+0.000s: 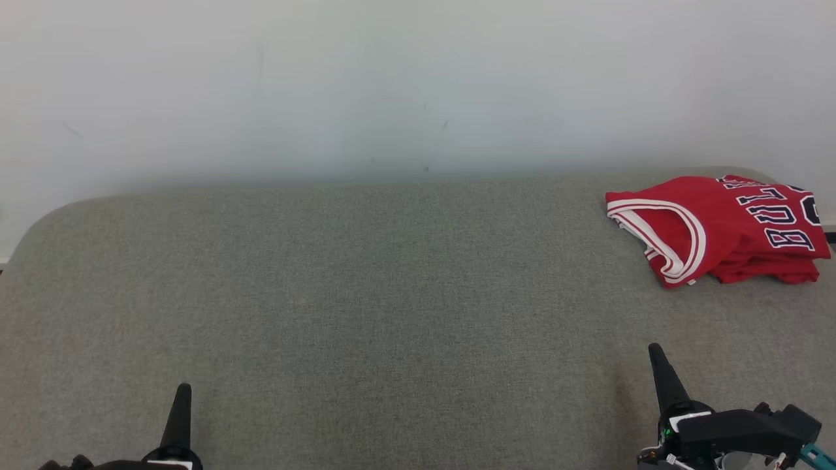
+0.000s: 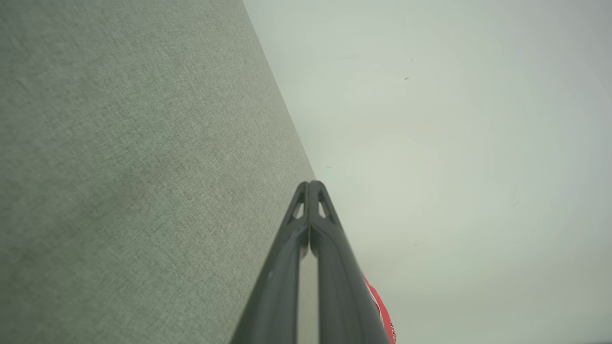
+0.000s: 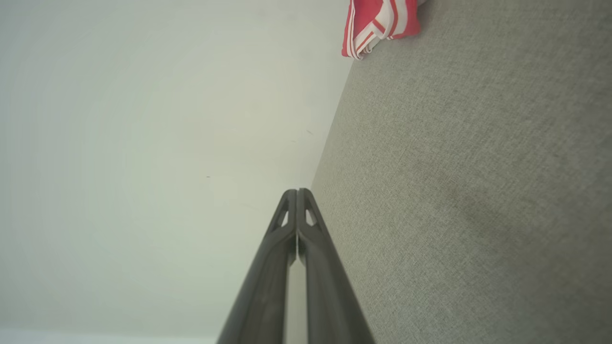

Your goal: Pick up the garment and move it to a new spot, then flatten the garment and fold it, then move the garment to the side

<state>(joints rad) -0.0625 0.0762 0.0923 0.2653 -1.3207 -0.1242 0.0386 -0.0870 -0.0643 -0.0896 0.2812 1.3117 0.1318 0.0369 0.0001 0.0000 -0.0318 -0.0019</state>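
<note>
**Head view.** You have the red garment [image 1: 718, 225] at about 2 o'clock in the frame. It lies on the grey surface [image 1: 392, 294], close to the far right edge and just short of the pale wall [image 1: 392, 78]. It is gathered into a compact folded bundle with a white-trimmed opening turned toward 9 o'clock and dark lettering on top. Your left fingers [image 1: 183, 411] rise at 7 o'clock and your right fingers [image 1: 663, 378] at 5 o'clock. Each pair reads as a single dark spike, pressed together and holding nothing. Both are well apart from the garment, and the right pair is the nearer one.

**Left wrist view.** The left fingers [image 2: 332, 267] come up from 6 o'clock with the tips meeting and only a thin slit lower down. They are narrow and empty. The surface [image 2: 119, 167] takes the side from 7 to 11 o'clock, and the wall [image 2: 454, 143] takes the rest. A red sliver of the garment [image 2: 377, 306] peeks out at 5 o'clock, partly hidden behind the fingers.

**Right wrist view.** The right fingers [image 3: 318, 267] are likewise closed tip to tip with nothing between them. The surface [image 3: 478, 191] lies from 1 to 5 o'clock and the wall [image 3: 143, 143] is opposite. The garment [image 3: 377, 24] sits at 12 o'clock with its striped white trim showing, cut off by the top edge and well apart from the fingertips.
</note>
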